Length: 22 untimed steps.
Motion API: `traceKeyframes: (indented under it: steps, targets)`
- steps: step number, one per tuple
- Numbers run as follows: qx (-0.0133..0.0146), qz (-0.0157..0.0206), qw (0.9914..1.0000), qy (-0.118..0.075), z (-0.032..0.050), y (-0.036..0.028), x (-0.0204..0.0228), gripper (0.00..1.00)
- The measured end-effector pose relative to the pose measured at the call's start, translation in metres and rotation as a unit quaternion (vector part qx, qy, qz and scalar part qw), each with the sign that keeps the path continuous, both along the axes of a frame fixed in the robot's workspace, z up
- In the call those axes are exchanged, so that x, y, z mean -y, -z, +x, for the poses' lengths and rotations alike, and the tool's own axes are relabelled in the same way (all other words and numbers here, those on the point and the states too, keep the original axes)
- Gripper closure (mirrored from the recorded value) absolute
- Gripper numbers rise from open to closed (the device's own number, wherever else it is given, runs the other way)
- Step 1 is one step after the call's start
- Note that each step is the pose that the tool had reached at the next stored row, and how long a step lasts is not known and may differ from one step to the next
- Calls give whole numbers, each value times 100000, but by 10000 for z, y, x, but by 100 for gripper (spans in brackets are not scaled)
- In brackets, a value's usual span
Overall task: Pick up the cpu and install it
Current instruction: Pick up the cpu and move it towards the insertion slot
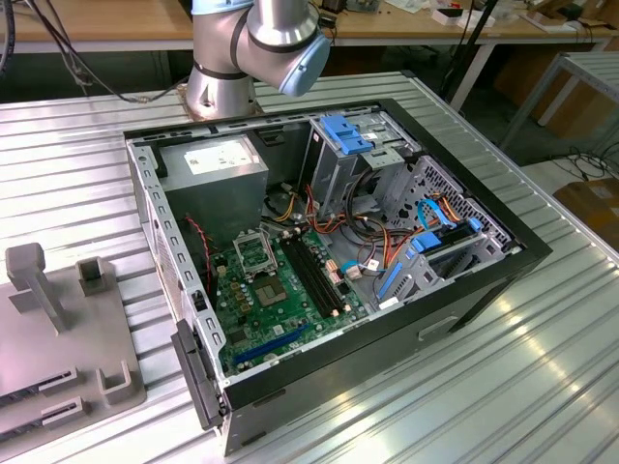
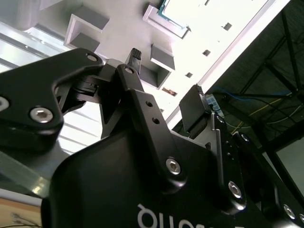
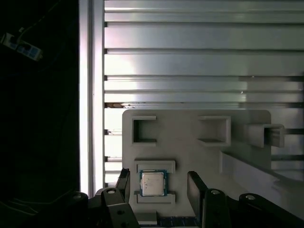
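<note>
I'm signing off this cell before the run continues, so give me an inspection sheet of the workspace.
Surface: ribbed metal table, carrying an open computer case.
Job's things: cpu lying flat in a recess of the grey fixture plate.
Clutter: nothing seen.
Grippers: gripper over the fixture plate, jaws apart on either side of the cpu.
Cables: coloured wires inside the case.
Surroundings: wooden benches behind the table.

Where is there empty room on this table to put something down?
The ribbed table is bare at the exterior view's right, beside the computer case, and between the grey holder plate and the arm's base. Inside the case is crowded with cables and the green board. On the plate, the open gripper hangs over the cpu.
</note>
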<state>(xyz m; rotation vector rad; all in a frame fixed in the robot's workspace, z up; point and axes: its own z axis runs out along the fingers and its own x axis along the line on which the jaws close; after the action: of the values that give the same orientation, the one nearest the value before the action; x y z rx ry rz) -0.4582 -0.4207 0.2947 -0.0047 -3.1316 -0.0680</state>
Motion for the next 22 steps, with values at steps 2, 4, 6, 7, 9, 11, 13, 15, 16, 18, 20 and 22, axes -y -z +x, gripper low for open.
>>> traceKeyframes:
  steps: [2, 4, 6, 7, 9, 11, 13, 15, 16, 18, 20, 22]
  targets:
    - [2, 1, 100000, -2, 0, 31, 0, 40]
    - [-9, -4, 100000, 0, 0, 45, 0, 40]
    - [-15, -8, 100000, 1, 0, 47, 0, 40]
    - [-2, -2, 100000, 0, 0, 50, 0, 40]
    - [0, 1, 100000, -1, 0, 52, 0, 40]
    - [3, -1, 100000, -1, 0, 53, 0, 40]
    - [-2, -1, 100000, 0, 0, 53, 0, 40]
    - [-3, 0, 100000, 0, 0, 53, 0, 40]
    - [-1, -2, 100000, -1, 0, 53, 0, 40]
    - [12, 8, 100000, -5, 1, 63, 5, 40]
    - [7, 6, 100000, -7, 1, 81, 15, 40]
    - [0, 4, 100000, -1, 0, 100, 26, 40]
